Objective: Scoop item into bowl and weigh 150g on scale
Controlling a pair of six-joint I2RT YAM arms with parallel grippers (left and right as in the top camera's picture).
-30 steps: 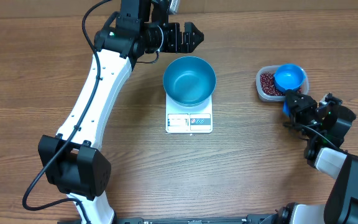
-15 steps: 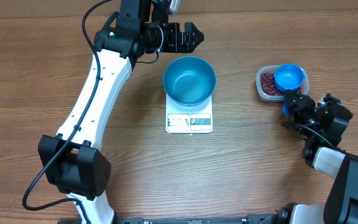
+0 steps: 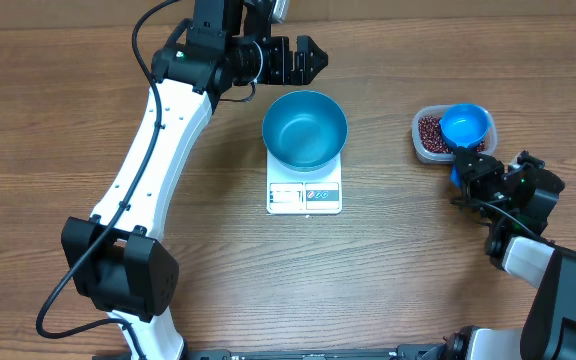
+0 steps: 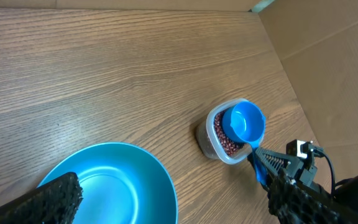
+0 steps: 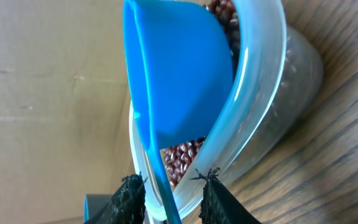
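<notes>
- the blue bowl (image 3: 305,128) sits on the white scale (image 3: 304,195), mid-table toward the far edge, display facing the near edge.
- red-brown beans (image 3: 429,131) fill a clear tub (image 3: 421,147) toward the table's right edge; a blue scoop (image 3: 465,125) rests in it, its handle over the tub's near rim.
- the right gripper (image 3: 465,170) straddles the scoop handle, fingers (image 5: 215,196) partly spread, a gap showing on one side.
- the left gripper (image 3: 313,58) hangs just beyond the bowl's far rim, jaws spread wide, holding nothing.
</notes>
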